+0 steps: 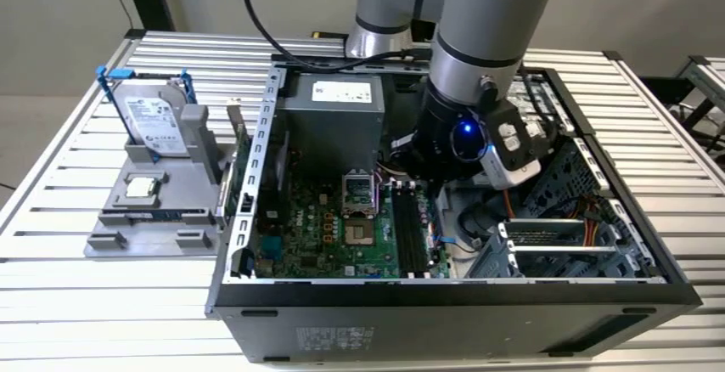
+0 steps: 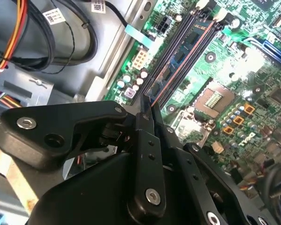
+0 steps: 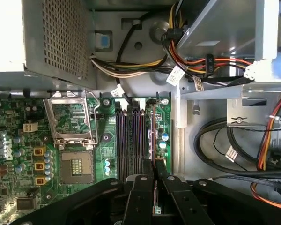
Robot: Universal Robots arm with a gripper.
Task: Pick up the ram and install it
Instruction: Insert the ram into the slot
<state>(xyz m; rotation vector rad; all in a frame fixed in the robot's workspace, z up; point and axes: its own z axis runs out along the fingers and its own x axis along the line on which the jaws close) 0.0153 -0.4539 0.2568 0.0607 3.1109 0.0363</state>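
A hard drive (image 1: 153, 117) and, seemingly, a CPU chip (image 1: 141, 187) sit beside the case (image 1: 453, 295).

grey blue-capped arm (image 1: 490, 49), black pincer (image 2: 149, 110)

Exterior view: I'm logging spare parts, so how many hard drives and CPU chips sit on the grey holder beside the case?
Hard drive: 1
CPU chip: 1
Total: 2
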